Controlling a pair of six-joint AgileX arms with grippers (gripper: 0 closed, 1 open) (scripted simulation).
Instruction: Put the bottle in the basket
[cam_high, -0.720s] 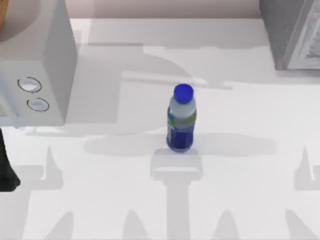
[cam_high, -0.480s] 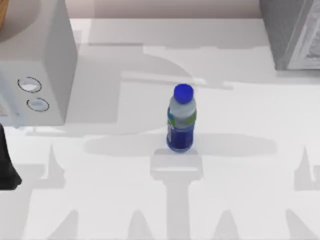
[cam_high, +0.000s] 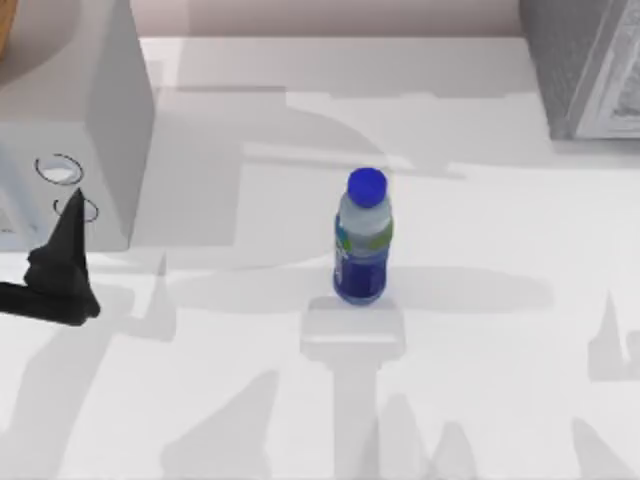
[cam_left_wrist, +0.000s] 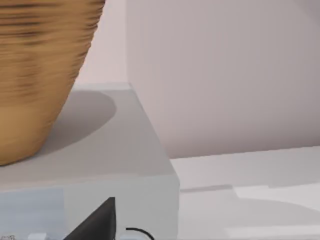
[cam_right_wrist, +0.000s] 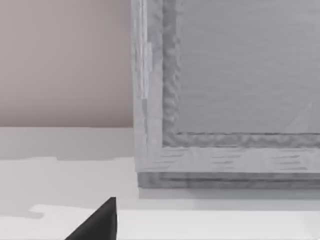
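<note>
At the table's left edge the left gripper hangs in front of the grey box that carries the basket; I cannot tell its grip. The bottle stands upright mid-table, well apart. A fast sideways approach could tip it.

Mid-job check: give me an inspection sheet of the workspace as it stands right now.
Surface: white table, shadowed, bare near the bottle.
Job's things: bottle upright mid-table, blue cap on, untouched; woven basket on top of the grey box at the table's left.
Clutter: grey cabinet at the far right corner.
Grippers: left pincer at the left edge, in front of the grey box, well apart from the bottle; right pincer's fingertip faces the cabinet.
Cables: nothing seen.
Surroundings: pale pink wall behind the table.
</note>
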